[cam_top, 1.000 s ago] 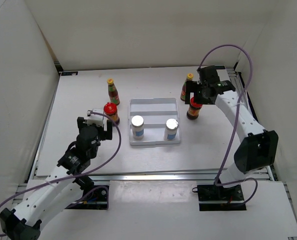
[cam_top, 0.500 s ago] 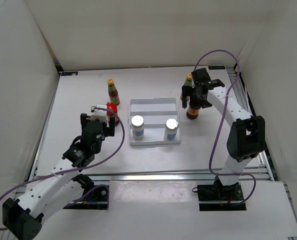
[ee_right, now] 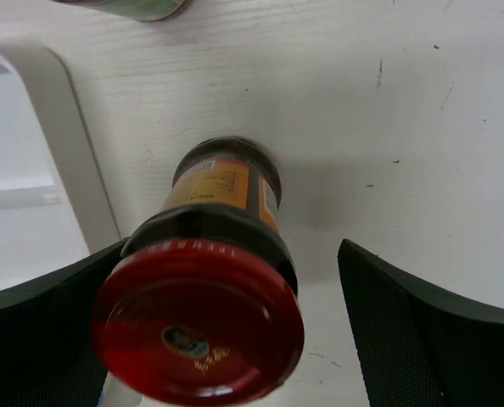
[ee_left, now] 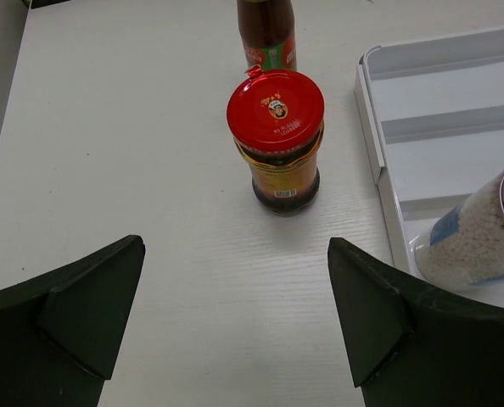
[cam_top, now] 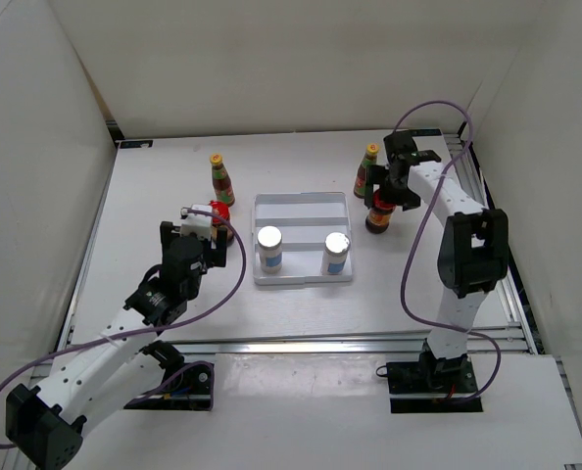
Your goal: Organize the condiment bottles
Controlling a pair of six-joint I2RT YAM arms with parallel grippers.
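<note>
Both spread wide, empty — left gripper [ee_left: 235, 246] has its upright red-lidded jar [ee_left: 277, 136] dead ahead, centred; right gripper [ee_right: 232, 248] straddles the other jar [ee_right: 203, 322], off-centre.

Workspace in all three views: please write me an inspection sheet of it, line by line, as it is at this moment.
surface: white table; white ridged tray in its middle.
job's things: left shaker and right shaker upright in the tray's near section; left sauce bottle, left jar, right sauce bottle and right jar upright on the table beside the tray.
clutter: nothing seen.
hands: left hand open, short of the left jar; right hand open, one finger on each side of the right jar.
cables: left purple cable and right purple cable hang in loose loops.
surroundings: white walls on three sides.
</note>
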